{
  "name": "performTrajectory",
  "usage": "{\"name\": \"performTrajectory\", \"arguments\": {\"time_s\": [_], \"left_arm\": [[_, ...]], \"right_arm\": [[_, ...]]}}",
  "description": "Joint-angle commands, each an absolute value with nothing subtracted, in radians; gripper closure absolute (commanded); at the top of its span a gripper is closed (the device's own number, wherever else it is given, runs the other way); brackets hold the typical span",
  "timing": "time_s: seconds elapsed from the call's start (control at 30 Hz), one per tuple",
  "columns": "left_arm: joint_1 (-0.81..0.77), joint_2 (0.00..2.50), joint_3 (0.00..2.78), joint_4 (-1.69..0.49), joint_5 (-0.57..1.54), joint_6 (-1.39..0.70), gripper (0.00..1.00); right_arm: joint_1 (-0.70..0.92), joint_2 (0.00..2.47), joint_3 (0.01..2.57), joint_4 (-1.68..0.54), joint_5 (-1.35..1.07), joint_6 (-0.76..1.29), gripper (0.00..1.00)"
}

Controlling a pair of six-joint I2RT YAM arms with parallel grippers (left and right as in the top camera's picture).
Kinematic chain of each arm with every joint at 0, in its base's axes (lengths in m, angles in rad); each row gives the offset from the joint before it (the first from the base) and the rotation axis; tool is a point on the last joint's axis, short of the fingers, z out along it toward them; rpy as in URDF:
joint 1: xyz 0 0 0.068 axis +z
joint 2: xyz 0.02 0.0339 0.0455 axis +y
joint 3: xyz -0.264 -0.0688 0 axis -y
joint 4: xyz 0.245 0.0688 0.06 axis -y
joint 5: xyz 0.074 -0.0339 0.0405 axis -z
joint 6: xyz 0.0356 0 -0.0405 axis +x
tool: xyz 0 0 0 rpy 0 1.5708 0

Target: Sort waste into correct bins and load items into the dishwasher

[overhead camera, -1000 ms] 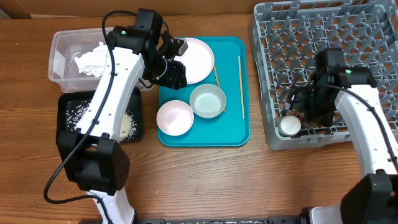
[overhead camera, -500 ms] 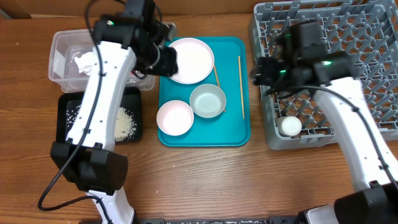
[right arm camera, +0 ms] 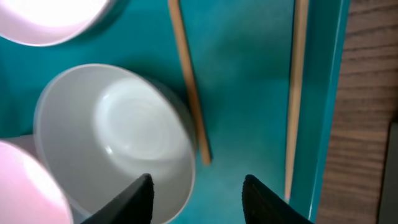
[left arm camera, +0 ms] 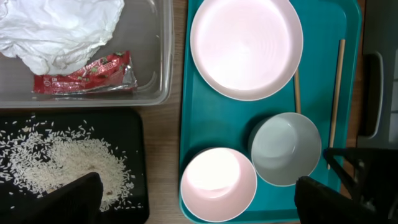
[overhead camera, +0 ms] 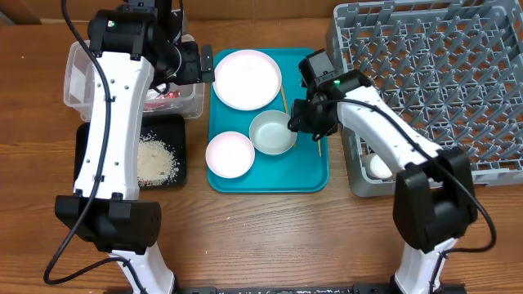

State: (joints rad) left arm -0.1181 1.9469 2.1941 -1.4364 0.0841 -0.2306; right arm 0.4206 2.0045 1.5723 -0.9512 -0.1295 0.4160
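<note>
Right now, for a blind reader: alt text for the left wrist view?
A teal tray holds a round white plate, white bowl, pale grey bowl and two wooden chopsticks. Alongside, a clear plastic tub holds a crumpled white napkin and red wrapper; a black tray holds rice.

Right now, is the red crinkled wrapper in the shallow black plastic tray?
No, the red crinkled wrapper lies inside the clear rectangular plastic tub, beside the crumpled white napkin.

The left arm [overhead camera: 114, 106] and right arm [overhead camera: 377, 124] wear smooth white shells between black joint blocks, with thin black cables looping alongside. The left gripper [left arm camera: 202, 199] and right gripper [right arm camera: 198, 193] have matte black fingers.
</note>
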Motion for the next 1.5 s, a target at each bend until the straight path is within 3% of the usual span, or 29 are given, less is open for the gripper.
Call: {"name": "performTrajectory", "arguments": {"time_s": [0.0, 0.13, 0.27, 0.6, 0.83, 0.93, 1.07, 1.3, 1.47], "left_arm": [[-0.125, 1.937, 2.191, -1.436, 0.067, -0.244, 0.0], [-0.125, 1.937, 2.191, -1.436, 0.067, -0.244, 0.0], [-0.125, 1.937, 2.191, -1.436, 0.067, -0.244, 0.0], [-0.125, 1.937, 2.191, -1.436, 0.067, -0.244, 0.0], [-0.125, 1.937, 2.191, -1.436, 0.067, -0.244, 0.0], [-0.125, 1.937, 2.191, -1.436, 0.067, -0.244, 0.0], [-0.125, 1.937, 2.191, -1.436, 0.067, -0.244, 0.0], [-0.125, 1.937, 2.191, -1.436, 0.067, -0.244, 0.0], [-0.125, 1.937, 2.191, -1.436, 0.067, -0.244, 0.0]], "right_arm": [[0.42, 2.058, 1.57, -0.938, -0.113, 0.419, 0.6], [0.42, 2.083, 1.57, -0.928, -0.112, 0.419, 0.71], [0.419, 2.075, 1.584, -0.921, -0.103, 0.418, 0.96], [0.383, 1.932, 1.816, -1.122, 0.086, 0.391, 0.96], [0.343, 1.817, 1.939, -1.197, 0.702, 0.581, 0.96], [0.327, 1.831, 1.921, -1.098, 0.915, 0.609, 0.96], [0.295, 1.893, 1.875, -0.834, 1.076, 0.481, 0.96], [0.252, 2.088, 1.867, -0.411, 1.213, -0.028, 0.96], [0.235, 2.187, 1.867, -0.241, 1.178, -0.223, 0.96]]}}
